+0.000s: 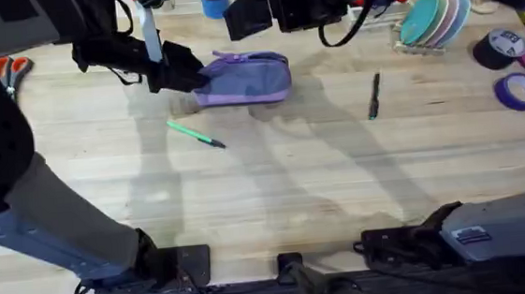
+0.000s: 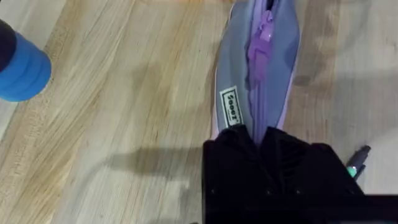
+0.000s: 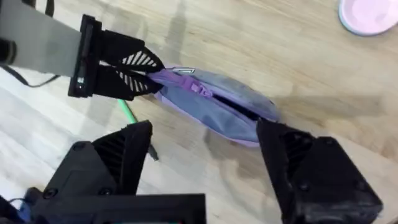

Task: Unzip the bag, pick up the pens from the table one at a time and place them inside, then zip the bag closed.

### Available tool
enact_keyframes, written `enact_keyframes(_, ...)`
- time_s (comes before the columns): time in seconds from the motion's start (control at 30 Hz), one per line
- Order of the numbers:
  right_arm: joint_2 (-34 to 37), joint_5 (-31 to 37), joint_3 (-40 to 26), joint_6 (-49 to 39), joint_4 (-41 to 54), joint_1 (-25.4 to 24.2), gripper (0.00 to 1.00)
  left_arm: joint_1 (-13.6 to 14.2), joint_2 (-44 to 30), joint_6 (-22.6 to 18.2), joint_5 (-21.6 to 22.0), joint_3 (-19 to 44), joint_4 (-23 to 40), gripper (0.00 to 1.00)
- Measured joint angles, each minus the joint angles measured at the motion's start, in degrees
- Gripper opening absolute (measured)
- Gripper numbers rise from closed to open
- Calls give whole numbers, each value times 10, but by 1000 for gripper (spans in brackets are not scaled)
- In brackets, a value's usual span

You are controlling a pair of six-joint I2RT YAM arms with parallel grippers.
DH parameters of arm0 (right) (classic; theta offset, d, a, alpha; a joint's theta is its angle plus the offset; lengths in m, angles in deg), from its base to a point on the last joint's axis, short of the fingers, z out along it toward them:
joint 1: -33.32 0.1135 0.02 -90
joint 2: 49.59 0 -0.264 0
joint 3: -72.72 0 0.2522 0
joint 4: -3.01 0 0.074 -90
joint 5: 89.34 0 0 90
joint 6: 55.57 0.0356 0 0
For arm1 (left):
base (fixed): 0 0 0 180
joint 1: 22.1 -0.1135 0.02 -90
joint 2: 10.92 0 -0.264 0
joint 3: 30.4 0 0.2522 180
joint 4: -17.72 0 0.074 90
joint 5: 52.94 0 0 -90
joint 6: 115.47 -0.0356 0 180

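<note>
The bag lies toward the far edge of the table, left of the middle, its long axis running along that edge, zipper on top. The left gripper is pinching the bag's left end. The right gripper hangs above the bag with its fingers spread wide, touching nothing. The green pen lies just in front of the bag, slanted, dark tip toward the right. The dark pen lies well apart to the right, pointing nearly front to back. The tabletop is pale wooden planks with visible grain. Orange-handled scissors sit at the left edge; stacked plates and tape rolls sit at the far right corner.
</note>
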Motion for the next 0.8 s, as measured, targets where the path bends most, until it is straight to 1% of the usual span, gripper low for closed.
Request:
enact_keyframes(0.1,0,-5,0,-42,0,0,995,0,0,0,0,0,0,42)
enact_keyframes(0.4,0,-77,0,-255,0,5,995,0,0,0,0,0,0,42)
enact_keyframes(0.53,0,-87,0,-339,-45,5,995,0,0,0,0,0,0,42)
enact_keyframes(0.67,1,-87,0,-399,-48,5,995,0,0,0,0,0,0,42)
enact_keyframes(0.8,1,-87,0,-431,-48,6,995,0,0,0,0,0,0,42)
